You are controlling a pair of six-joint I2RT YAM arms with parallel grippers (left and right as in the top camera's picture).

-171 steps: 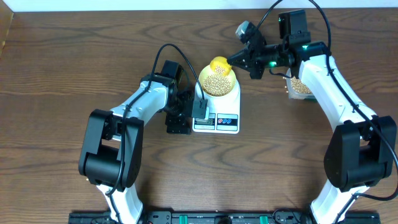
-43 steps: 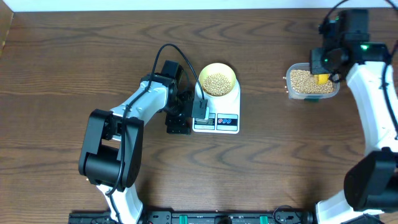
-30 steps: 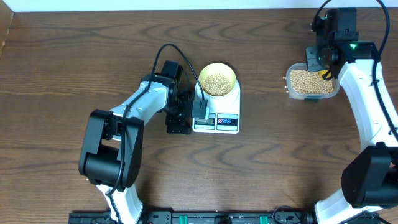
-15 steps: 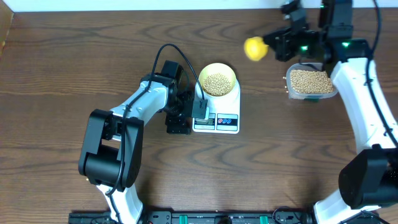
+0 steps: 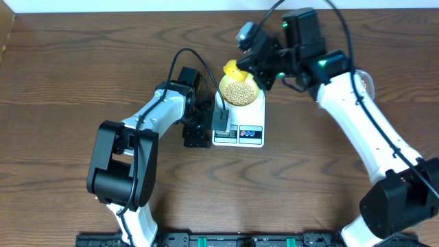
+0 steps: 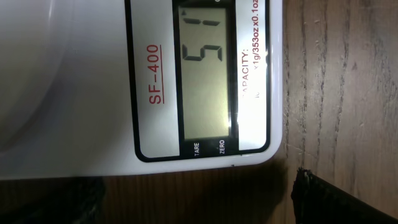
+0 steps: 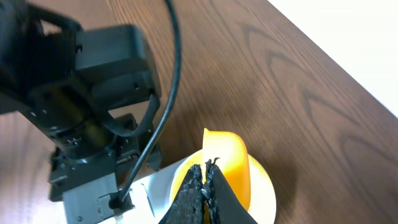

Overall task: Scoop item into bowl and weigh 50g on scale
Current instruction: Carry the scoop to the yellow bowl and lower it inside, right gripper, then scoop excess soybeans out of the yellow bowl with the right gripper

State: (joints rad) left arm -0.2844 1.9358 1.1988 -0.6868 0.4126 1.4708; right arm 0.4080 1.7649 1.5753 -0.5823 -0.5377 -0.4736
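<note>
Right claw (image 5: 256, 67) was pinched shut on the yellow scoop (image 5: 235, 70), tipped over the pale yellow bowl (image 5: 255, 98); the bowl sat on the white scale (image 5: 251, 132), already heaped with tan beans (image 5: 240, 90); left claw (image 5: 209, 130) stood spread beside the scale; the weighing looked nearly finished, with only fine adjustment left; the display (image 6: 205, 74) showed a 5, its next digit a 1; the scoop's contents were hidden.

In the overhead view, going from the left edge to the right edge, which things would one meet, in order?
In order: left arm's base → left gripper → scale → tub. The bowl, the scoop and the right gripper overlap the scale's span, so I leave them out.
</note>
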